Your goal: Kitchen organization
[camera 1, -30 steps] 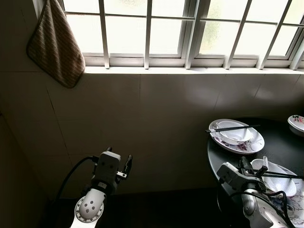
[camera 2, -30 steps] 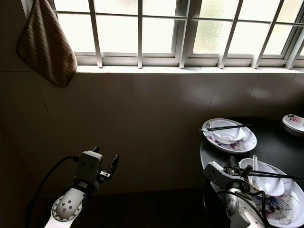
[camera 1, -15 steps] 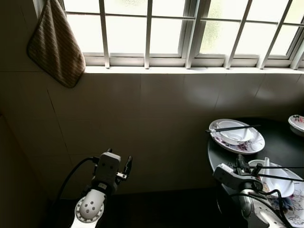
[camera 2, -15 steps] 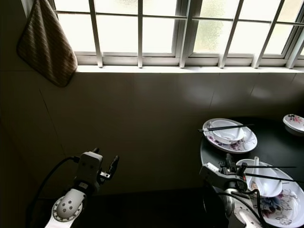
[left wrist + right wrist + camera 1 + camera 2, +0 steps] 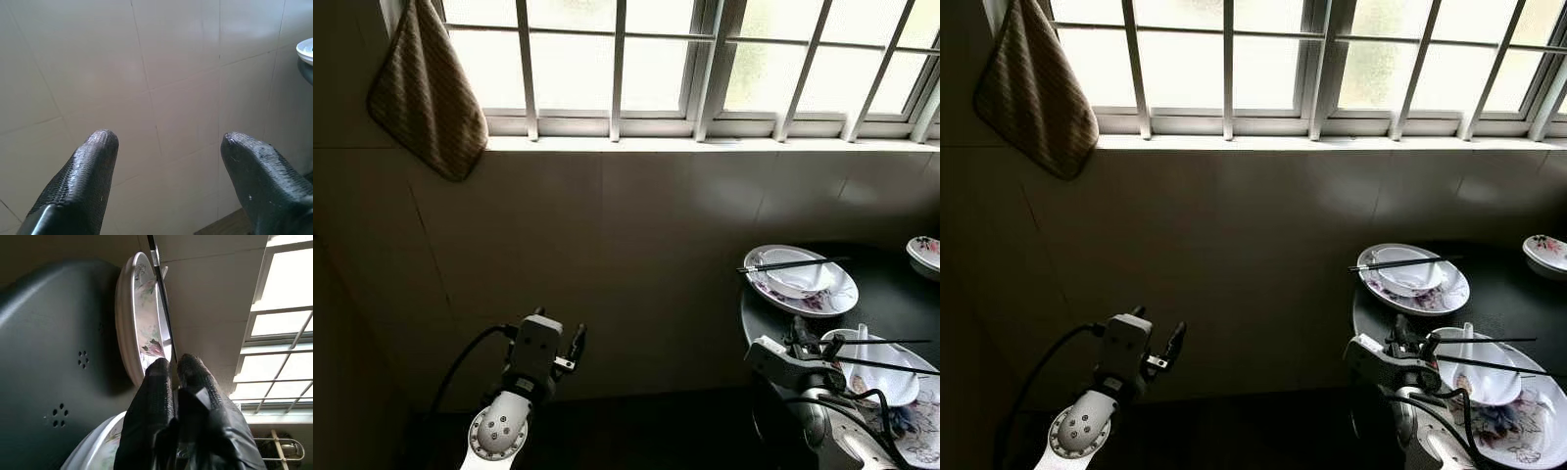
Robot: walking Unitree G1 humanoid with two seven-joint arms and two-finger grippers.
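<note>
Both arms silver-white metal. Left arm (image 5: 504, 426) ends in a rounded joint cap with small dark screw holes, then a boxy pale wrist block; black cable loops off its side. Right arm (image 5: 832, 436) similar, black cables over it. Pincer fingers (image 5: 80, 183) black, textured rubber, rounded tips.

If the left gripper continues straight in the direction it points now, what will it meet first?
Most likely the tiled wall. The left gripper is open and faces bare tiles, with nothing between its fingers and the wall. The dark table's edge lies off to one side. Depth is hard to judge.
</note>
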